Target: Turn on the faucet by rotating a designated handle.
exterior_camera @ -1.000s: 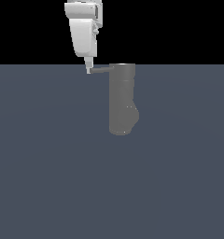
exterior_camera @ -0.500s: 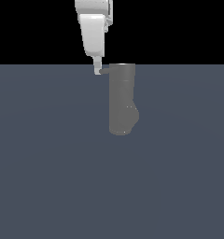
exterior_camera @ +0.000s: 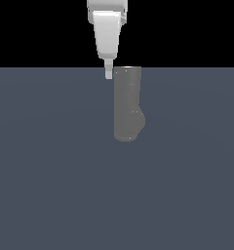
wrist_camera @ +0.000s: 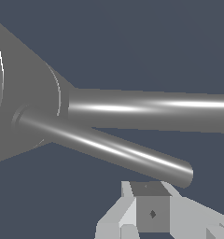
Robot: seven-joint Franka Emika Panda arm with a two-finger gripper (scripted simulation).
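Note:
The faucet [exterior_camera: 126, 105] is a matte grey upright cylinder with a bulge low on the side toward the exterior view's right. My white gripper [exterior_camera: 108, 74] hangs straight down, its narrow tip level with the cylinder's top and right against its edge on the exterior view's left. No gap shows between the fingers and they hold nothing. In the exterior view the handle is hidden at the fingertip. In the wrist view the handle [wrist_camera: 109, 149] is a thin grey rod running out from the faucet's top [wrist_camera: 20, 93], its free end just beside my gripper [wrist_camera: 149, 205].
A flat dark blue-grey floor [exterior_camera: 50, 185] spreads around the faucet, under a black background. In the wrist view a thicker grey bar [wrist_camera: 156, 109] runs out from the faucet behind the handle.
My gripper has moved toward the exterior view's right, up to the cylinder. The handle, which stuck out to the left, has swung round and no longer shows there.

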